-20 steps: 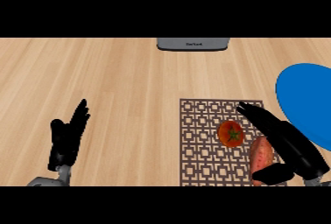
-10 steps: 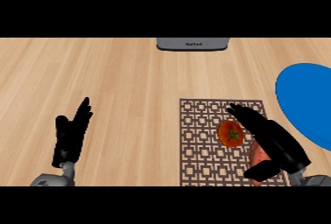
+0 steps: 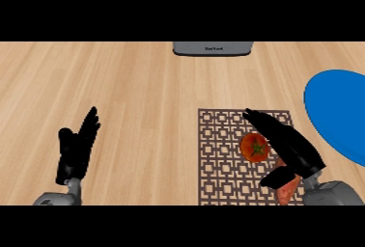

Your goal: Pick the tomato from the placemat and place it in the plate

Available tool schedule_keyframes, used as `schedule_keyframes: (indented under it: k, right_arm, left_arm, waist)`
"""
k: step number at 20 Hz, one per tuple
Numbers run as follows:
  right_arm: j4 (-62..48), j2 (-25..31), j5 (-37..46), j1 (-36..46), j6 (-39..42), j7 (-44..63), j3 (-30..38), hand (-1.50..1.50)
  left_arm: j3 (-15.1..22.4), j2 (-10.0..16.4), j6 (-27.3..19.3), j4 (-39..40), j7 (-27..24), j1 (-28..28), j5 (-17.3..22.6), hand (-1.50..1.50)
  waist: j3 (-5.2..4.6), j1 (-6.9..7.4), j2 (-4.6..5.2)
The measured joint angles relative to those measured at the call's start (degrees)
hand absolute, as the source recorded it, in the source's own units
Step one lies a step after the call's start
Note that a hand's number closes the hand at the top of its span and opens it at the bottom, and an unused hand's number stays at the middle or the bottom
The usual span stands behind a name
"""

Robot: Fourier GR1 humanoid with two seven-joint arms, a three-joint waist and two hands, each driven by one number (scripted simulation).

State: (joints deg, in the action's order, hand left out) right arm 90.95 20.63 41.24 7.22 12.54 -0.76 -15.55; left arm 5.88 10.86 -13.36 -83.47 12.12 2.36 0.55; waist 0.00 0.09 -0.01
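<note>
A red tomato (image 3: 254, 146) with a green star-shaped top lies on the brown patterned placemat (image 3: 222, 159) at the lower right. My right hand (image 3: 291, 150) hovers just right of the tomato, fingers straight and pointing up-left, its edge almost touching the fruit; it is open. The blue plate (image 3: 335, 111) sits at the right edge, partly cut off by the frame. My left hand (image 3: 74, 153) rests open at the lower left, fingers up, away from everything.
A second reddish item (image 3: 288, 189) lies on the placemat under my right hand, mostly hidden. A grey appliance (image 3: 212, 48) stands at the counter's far edge. Bare wooden counter (image 3: 128, 91) spreads between the hands.
My right hand has slid left and a little forward, closing in on the tomato's right side. The tomato and the left hand have stayed where they were.
</note>
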Motion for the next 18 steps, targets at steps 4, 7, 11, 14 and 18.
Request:
schedule_keyframes:
  k: [4,7,11,14,18]
  right_arm:
    - [-2.5,-2.0,2.3,2.1,1.6,-0.3,1.0,1.5]
    - [-4.2,-1.6,4.1,2.4,0.9,-3.1,1.7,1.5]
    - [-4.8,-2.4,6.7,2.5,-1.5,-5.9,2.1,1.5]
    - [-6.8,-3.0,8.4,3.7,-3.1,-8.3,3.4,1.5]
    - [-5.1,-3.4,10.2,2.1,-7.1,-8.8,5.2,1.5]
  left_arm:
    - [-1.9,0.2,1.9,-0.1,0.1,0.1,-0.1,0.0]
    - [-0.8,-1.2,1.3,-1.1,1.0,-0.5,-1.6,0.0]
    - [-1.9,-1.3,2.4,-1.2,-0.1,-1.8,-1.4,0.0]
    - [-2.3,-1.9,2.7,-1.1,0.0,-1.7,-2.0,0.0]
    - [-2.7,-2.1,3.1,-1.1,0.3,-1.5,-2.4,0.0]
  waist:
    - [0.02,0.03,0.0]
    - [0.02,0.03,0.0]
    - [-0.01,0.02,-0.03]
    - [-0.03,0.05,-0.07]
    - [-0.02,-0.1,-0.07]
